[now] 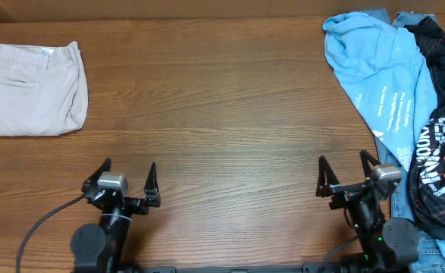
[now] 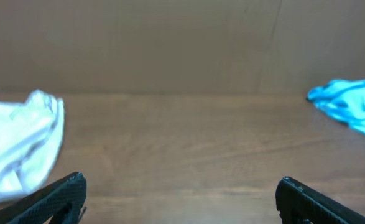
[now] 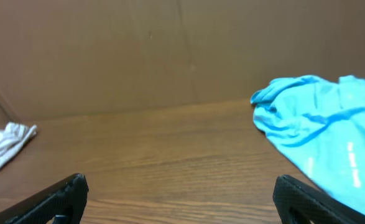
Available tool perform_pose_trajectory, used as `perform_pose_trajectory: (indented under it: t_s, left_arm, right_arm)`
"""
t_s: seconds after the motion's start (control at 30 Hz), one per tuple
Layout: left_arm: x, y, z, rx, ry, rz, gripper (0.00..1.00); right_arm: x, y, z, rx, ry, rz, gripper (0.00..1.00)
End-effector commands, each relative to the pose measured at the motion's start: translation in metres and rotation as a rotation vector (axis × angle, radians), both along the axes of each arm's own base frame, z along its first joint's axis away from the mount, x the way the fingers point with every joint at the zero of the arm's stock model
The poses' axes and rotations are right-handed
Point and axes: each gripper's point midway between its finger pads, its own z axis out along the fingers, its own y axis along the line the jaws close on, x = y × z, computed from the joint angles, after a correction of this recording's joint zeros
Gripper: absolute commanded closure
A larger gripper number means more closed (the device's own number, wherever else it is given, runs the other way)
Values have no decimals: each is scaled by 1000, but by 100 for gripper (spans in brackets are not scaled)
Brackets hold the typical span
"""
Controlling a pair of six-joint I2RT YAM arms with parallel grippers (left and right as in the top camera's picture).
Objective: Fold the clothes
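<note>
A black sports shirt with orange lines and white lettering lies crumpled at the table's right edge, partly on a light blue shirt spread at the back right. The blue shirt also shows in the right wrist view and the left wrist view. My left gripper is open and empty near the front edge at the left. My right gripper is open and empty near the front edge, just left of the black shirt.
Folded beige trousers lie at the back left and show in the left wrist view and the right wrist view. A brown cardboard wall stands behind the wooden table. Blue denim lies under the black shirt.
</note>
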Motion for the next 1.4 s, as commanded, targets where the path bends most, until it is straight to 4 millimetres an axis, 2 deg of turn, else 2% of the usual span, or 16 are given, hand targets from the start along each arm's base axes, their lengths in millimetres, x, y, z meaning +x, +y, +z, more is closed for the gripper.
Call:
perform_pose_trajectory:
  t_s: [0.0, 0.13, 0.27, 0.47, 0.53, 0.67, 0.73, 0.8, 0.9, 1.07, 1.2, 1.37]
  left_arm:
    - [-4, 2, 34, 29, -10, 11, 0]
    - [1, 2, 40, 27, 97, 8, 0]
    - [10, -3, 48, 20, 205, -22, 0]
    - [25, -7, 70, 2, 347, -45, 0]
    - [27, -7, 71, 1, 414, -45, 0]
    - [30, -7, 64, -5, 541, -49, 0]
    - [31, -7, 58, -8, 583, -49, 0]
    - [31, -10, 52, -15, 611, -64, 0]
    - [29, -17, 46, -37, 647, -102, 0]
    - [28, -18, 44, -40, 658, -106, 0]
    - [29, -18, 45, -40, 652, -106, 0]
    - [29, -18, 45, -40, 653, -106, 0]
  right_arm:
    - [-6, -8, 39, 69, 1, -43, 0]
    - [-4, -7, 57, 74, 85, -48, 0]
    - [6, -11, 61, 48, 226, -79, 0]
    - [27, -8, 37, -3, 541, -91, 0]
    - [34, -7, 29, -42, 635, -87, 0]
    - [54, -9, 20, -66, 718, -106, 0]
    - [61, -27, 14, -56, 751, -230, 0]
    - [58, -63, 5, 26, 793, -466, 0]
    - [38, -113, -8, 136, 848, -740, 0]
    - [8, -179, -16, 276, 871, -1008, 0]
    - [-16, -220, -37, 339, 936, -1177, 0]
    - [-37, -242, -87, 420, 1090, -1267, 4]
